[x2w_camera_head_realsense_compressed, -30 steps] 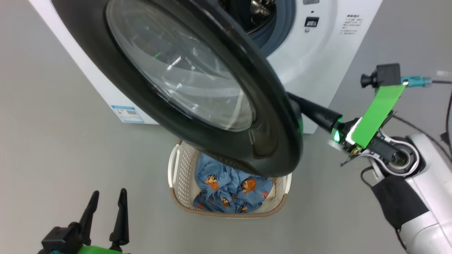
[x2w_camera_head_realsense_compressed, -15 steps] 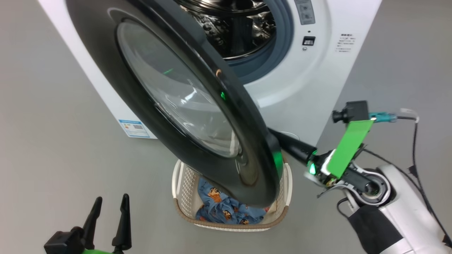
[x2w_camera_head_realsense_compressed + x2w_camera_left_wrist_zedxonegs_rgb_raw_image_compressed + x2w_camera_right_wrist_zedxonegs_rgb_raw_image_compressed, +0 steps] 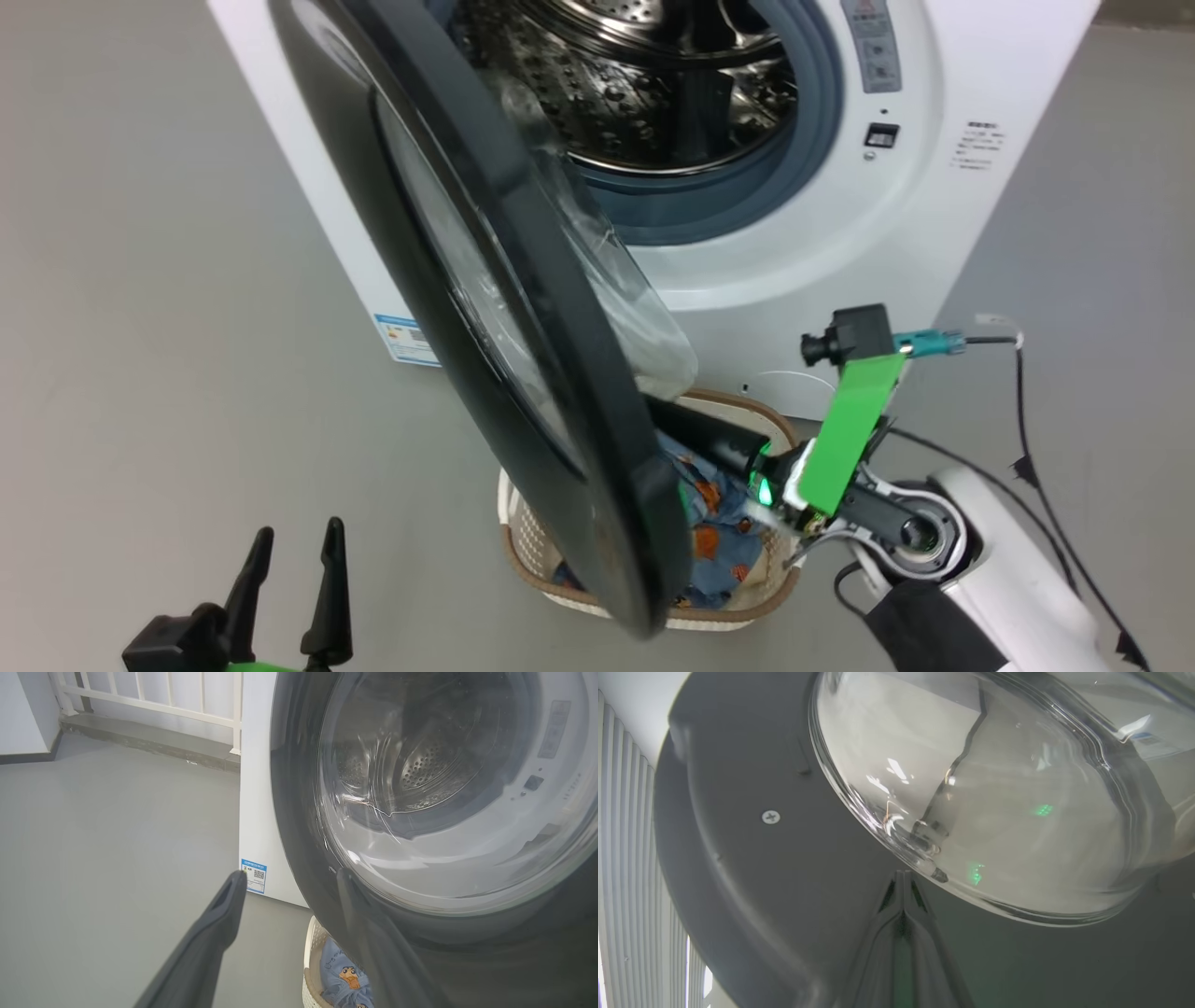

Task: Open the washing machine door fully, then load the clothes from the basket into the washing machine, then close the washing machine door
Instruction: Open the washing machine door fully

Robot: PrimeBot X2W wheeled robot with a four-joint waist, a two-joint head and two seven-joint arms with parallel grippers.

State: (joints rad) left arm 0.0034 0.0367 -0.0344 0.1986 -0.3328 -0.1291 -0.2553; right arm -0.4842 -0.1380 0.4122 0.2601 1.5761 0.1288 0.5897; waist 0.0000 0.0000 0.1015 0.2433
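Observation:
The washing machine [image 3: 840,271] stands with its steel drum [image 3: 644,84] exposed. The washing machine door [image 3: 551,411] hangs about half open, seen nearly edge-on, with its glossy black rim over the basket [image 3: 653,614]. The clothes [image 3: 714,523], blue with orange figures, lie in the basket, partly hidden by the door. My right gripper [image 3: 665,413] is shut and empty. In the right wrist view the right gripper [image 3: 903,877] rests tip-first on the door's dark grey inner face [image 3: 761,872], beside the glass bowl [image 3: 994,788]. My left gripper [image 3: 294,546] stands open at the lower left, apart from the door [image 3: 299,812].
Grey floor lies all round the machine. A blue label [image 3: 406,338] sits low on the washer's front. A white railing [image 3: 140,695] runs along the wall behind. Black cables [image 3: 1022,439] trail on the floor at the right of my right arm.
The door has swung wider, from facing me to nearly edge-on, with my shut right gripper following against its inner face. The head camera has shifted too. The left gripper has moved only a little.

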